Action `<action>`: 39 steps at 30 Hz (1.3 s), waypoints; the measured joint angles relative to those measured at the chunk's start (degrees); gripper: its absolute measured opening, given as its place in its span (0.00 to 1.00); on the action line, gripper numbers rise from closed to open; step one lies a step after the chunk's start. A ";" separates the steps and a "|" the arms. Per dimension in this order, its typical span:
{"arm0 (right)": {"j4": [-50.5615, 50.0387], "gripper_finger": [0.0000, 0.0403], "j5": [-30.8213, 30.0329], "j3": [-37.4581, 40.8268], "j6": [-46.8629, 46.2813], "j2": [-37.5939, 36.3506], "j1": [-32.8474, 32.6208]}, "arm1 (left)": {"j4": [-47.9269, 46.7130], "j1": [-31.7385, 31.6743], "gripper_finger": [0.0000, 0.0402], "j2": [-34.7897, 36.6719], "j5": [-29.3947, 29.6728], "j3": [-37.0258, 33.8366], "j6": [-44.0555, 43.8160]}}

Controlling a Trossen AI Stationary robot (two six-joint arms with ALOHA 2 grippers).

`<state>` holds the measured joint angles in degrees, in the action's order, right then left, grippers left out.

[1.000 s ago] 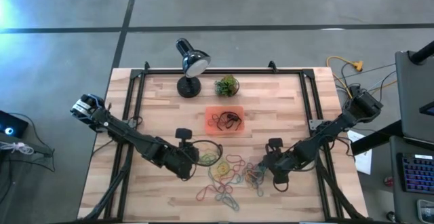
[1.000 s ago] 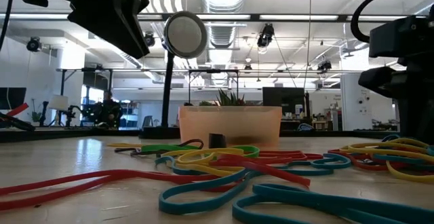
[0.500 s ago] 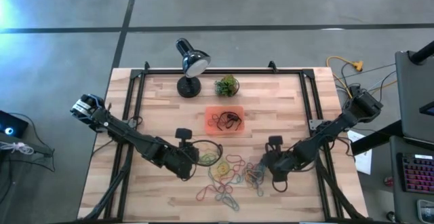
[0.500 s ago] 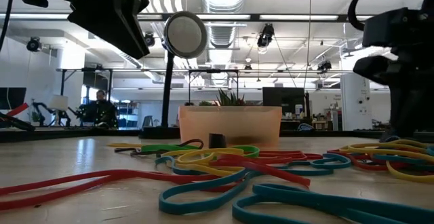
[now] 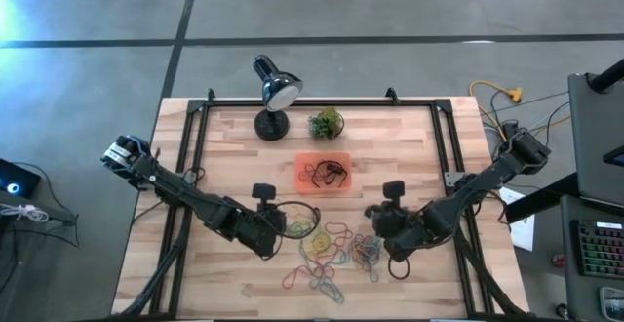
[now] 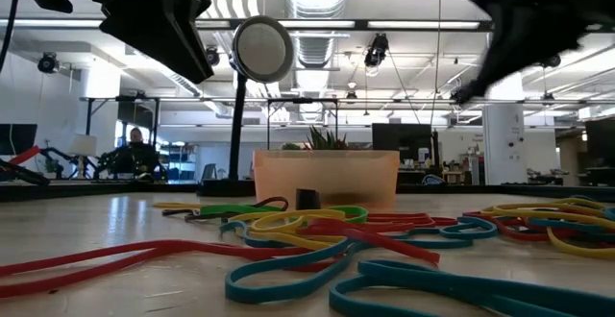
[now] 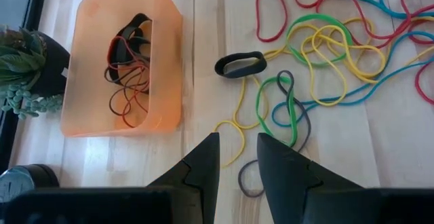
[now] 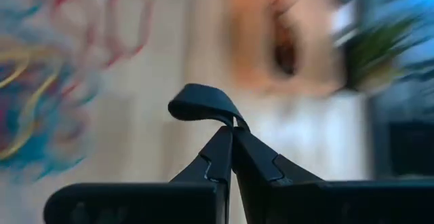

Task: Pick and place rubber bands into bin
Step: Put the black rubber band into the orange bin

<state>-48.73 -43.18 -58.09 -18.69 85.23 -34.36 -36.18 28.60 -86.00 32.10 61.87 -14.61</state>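
Note:
Rubber bands (image 5: 330, 249) in red, yellow, green and blue lie in a loose pile on the wooden table near its front edge; they also show in the left wrist view (image 7: 319, 41) and the low view (image 6: 317, 231). The orange bin (image 5: 323, 174) stands behind the pile with several dark and red bands inside (image 7: 125, 61). My right gripper (image 5: 372, 216) is raised at the pile's right side, shut on one dark band (image 8: 200, 105). My left gripper (image 5: 283, 226) hovers open at the pile's left side (image 7: 237, 153). My right gripper pinches the dark band between its two fingertips (image 8: 232, 130), at one spot on the loop. The rest of the loop (image 8: 196, 103) curls up just past the fingertips, lifted clear of the table.
A black desk lamp (image 5: 274, 96) and a small green plant ball (image 5: 327, 122) stand near the table's far edge, behind the bin. A thick black loop (image 7: 239, 64) lies between bin and pile. Black frame rails (image 5: 192, 156) run along the table's left and right sides.
My right gripper has risen from the pile's right side and moved toward the far edge and the bin, and has shut. In the low view it climbs from the right side to the picture's top. The dark band has come up with it.

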 joint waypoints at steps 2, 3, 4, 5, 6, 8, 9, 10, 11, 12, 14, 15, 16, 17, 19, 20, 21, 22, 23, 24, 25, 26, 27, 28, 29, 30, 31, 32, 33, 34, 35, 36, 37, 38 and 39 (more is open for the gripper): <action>0.79 0.02 -5.17 -1.46 3.22 0.00 1.07 | 0.10 0.00 0.21 0.00 0.04 0.00 0.10; 1.43 0.02 -7.07 -2.10 4.79 0.00 1.83 | 0.26 0.00 0.21 0.00 0.04 0.00 0.22; 2.19 0.02 -8.31 -2.64 6.43 0.00 2.74 | 0.34 0.00 0.21 0.00 0.04 0.00 0.39; 3.35 0.02 -8.96 -2.95 8.17 0.00 3.92 | 0.54 0.00 0.21 0.00 0.05 0.00 0.39; 4.81 0.02 -9.26 -3.12 9.79 0.00 5.16 | 0.78 0.00 0.21 0.00 0.04 0.00 0.41; 8.19 0.02 -9.25 -3.21 12.77 0.00 7.89 | 1.16 0.00 0.21 0.00 0.05 0.00 0.45; 10.15 0.02 -9.23 -3.12 14.20 0.00 9.25 | 1.30 0.00 0.21 0.00 0.05 -0.01 0.46; 12.47 0.02 -9.19 -2.77 15.79 0.00 10.64 | 1.26 0.00 0.21 0.00 0.06 -0.02 0.46; 14.46 0.02 -9.09 -2.29 17.22 0.00 12.03 | 1.25 0.00 0.21 0.00 0.05 -0.02 0.48; 16.47 0.02 -8.65 -1.74 18.64 0.00 13.37 | 1.25 0.00 0.21 0.00 0.05 -0.02 0.48; 20.91 0.02 -6.01 -0.67 21.23 0.02 16.22 | 1.27 0.00 0.21 0.00 0.06 -0.02 0.48; 23.19 0.02 -4.15 -0.13 22.36 0.02 17.64 | 1.25 0.00 0.21 0.00 0.06 -0.02 0.48; 25.27 0.02 -2.22 0.42 23.33 0.02 19.06 | 1.25 0.00 0.21 0.00 0.06 -0.02 0.48; 26.89 0.02 -0.37 1.00 23.89 0.02 20.51 | 1.27 0.00 0.21 0.00 0.06 -0.02 0.48; 29.17 0.02 2.56 1.93 24.38 0.02 23.19 | 1.25 0.00 0.21 0.00 0.06 -0.02 0.49; 30.28 0.02 3.52 2.35 24.39 0.02 24.39 | 1.25 0.00 0.21 0.00 0.06 -0.02 0.49; 31.44 0.02 4.47 2.79 24.38 0.02 25.57 | 1.27 0.00 0.21 0.00 0.06 -0.02 0.48; 32.29 0.02 5.50 3.19 24.39 0.02 26.67 | 1.27 0.00 0.21 0.00 0.06 -0.02 0.49; 33.08 0.02 6.68 3.61 24.43 0.02 27.74 | 1.27 0.00 0.21 0.00 0.06 -0.02 0.50; 34.11 0.02 8.09 4.02 24.56 0.02 28.77 | 1.27 0.00 0.21 0.00 0.06 -0.02 0.50; 35.23 0.02 9.64 4.40 24.84 0.02 29.80 | 1.25 0.00 0.21 0.00 0.06 -0.02 0.48; 36.65 0.02 11.20 4.81 25.13 0.14 30.76 | 1.27 0.00 0.21 -0.02 0.06 -0.02 0.50; 37.75 0.02 12.67 5.04 25.24 0.28 31.63 | 1.26 0.00 0.21 0.00 0.06 -0.02 0.48; 38.16 0.02 13.79 5.15 25.28 0.36 32.44 | 1.27 0.00 0.21 -0.02 0.06 -0.02 0.49; 38.27 0.02 14.72 5.26 25.32 0.41 33.21 | 1.27 0.00 0.21 -0.02 0.06 -0.02 0.48; 38.44 0.02 15.34 5.33 25.36 0.42 33.88 | 1.27 0.00 0.21 -0.02 0.06 -0.02 0.49; 38.79 0.02 15.83 5.34 25.36 0.42 34.46 | 1.27 0.00 0.21 -0.02 0.06 -0.02 0.50; 39.11 0.02 16.32 5.34 25.34 0.40 34.98 | 1.27 0.00 0.21 -0.02 0.06 -0.02 0.48; 39.12 0.02 16.59 5.34 25.34 0.39 35.44 | 1.27 0.00 0.21 -0.02 0.06 -0.02 0.48; 39.14 0.02 16.73 5.38 25.30 0.42 35.76 | 1.29 0.00 0.21 -0.02 0.06 -0.02 0.48; 39.20 0.02 16.83 5.40 25.28 0.39 36.02 | 1.29 0.00 0.21 -0.02 0.06 -0.02 0.48; 39.35 0.02 17.02 5.40 25.32 0.42 36.17 | 1.29 0.00 0.21 -0.02 0.06 -0.02 0.48; 39.46 0.02 17.72 5.40 25.34 0.39 36.33 | 1.29 0.00 0.21 -0.02 0.06 -0.02 0.48; 39.48 0.02 18.66 5.40 25.32 0.39 36.47 | 1.31 0.00 0.21 -0.02 0.06 -0.02 0.48; 39.45 0.02 19.52 5.40 25.28 0.39 36.57 | 1.32 0.00 0.21 -0.02 0.06 -0.02 0.48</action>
<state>-9.28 -23.66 -52.69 6.59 85.62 2.21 -34.87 28.60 -86.02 32.16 61.84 -14.13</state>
